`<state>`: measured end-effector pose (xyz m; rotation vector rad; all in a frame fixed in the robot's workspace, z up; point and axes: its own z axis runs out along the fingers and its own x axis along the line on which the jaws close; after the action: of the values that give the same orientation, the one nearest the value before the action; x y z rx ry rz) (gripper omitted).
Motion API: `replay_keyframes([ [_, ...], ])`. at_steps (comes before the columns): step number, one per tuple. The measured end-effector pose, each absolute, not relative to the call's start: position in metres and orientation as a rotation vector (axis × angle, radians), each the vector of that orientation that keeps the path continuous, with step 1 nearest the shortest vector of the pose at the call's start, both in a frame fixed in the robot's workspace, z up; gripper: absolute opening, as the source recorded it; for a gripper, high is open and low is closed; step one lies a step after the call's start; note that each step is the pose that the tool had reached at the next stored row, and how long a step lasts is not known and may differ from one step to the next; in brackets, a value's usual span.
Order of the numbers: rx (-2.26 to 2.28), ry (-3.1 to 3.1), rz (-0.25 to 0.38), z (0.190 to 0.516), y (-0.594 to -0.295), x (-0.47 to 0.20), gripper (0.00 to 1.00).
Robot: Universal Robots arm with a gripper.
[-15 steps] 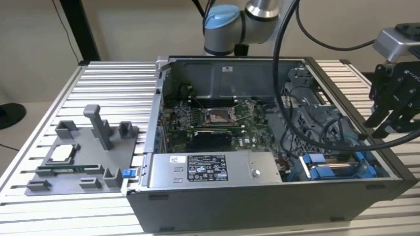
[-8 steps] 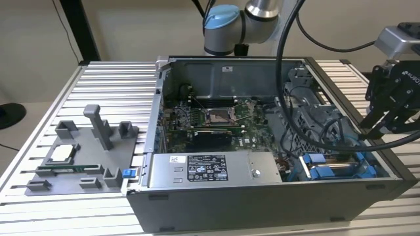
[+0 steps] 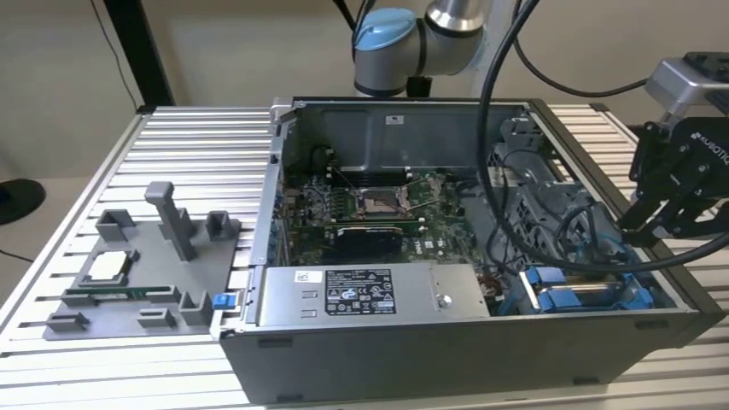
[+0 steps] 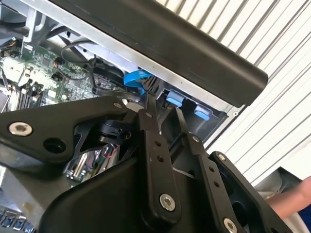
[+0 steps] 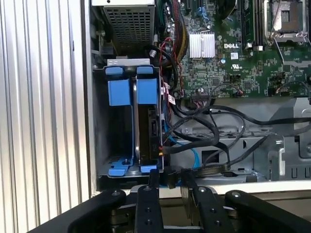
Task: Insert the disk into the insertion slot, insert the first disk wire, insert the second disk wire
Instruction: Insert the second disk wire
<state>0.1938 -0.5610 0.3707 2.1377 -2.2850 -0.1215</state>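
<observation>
Gripper [image 5: 170, 175]: closed on a black wire plug [image 5: 170, 180] at its tips. In the exterior view the gripper [image 3: 644, 226] hangs over the case's wall on that view's right.
Disk [image 5: 147, 131]: seated on edge in the insertion slot [image 5: 99, 121], held in a blue frame beside a second blue frame.
Slot edges: the slot [image 3: 581, 295] sits in the case corner, tight against the outer wall, and black wires loop just beside its open side.
Room to move: little. The wires cross the space between the slot and the motherboard [image 3: 364, 213], and the power-supply box [image 3: 358, 295] stands near.
Case [image 3: 456, 359]: open on top, with the walls standing up all round.
Bench [image 3: 194, 145]: ribbed metal. It carries the case and, well apart on the exterior view's left, a grey fixture tray [image 3: 125, 282].
Room: plain pale wall behind.
Person: a hand [image 4: 296, 199] shows over the bench in the second wrist view.
</observation>
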Motion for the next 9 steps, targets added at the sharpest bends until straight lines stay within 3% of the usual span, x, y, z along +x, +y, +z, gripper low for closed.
replay_keyframes([
  [6,2.138,-2.285,-0.122,0.3689,-0.561,0.1939,1.0],
  [7,2.138,-2.285,-0.122,0.3688,-0.561,0.1939,0.0],
  [9,2.138,-2.285,-0.122,0.3688,-0.561,0.1939,0.0],
])
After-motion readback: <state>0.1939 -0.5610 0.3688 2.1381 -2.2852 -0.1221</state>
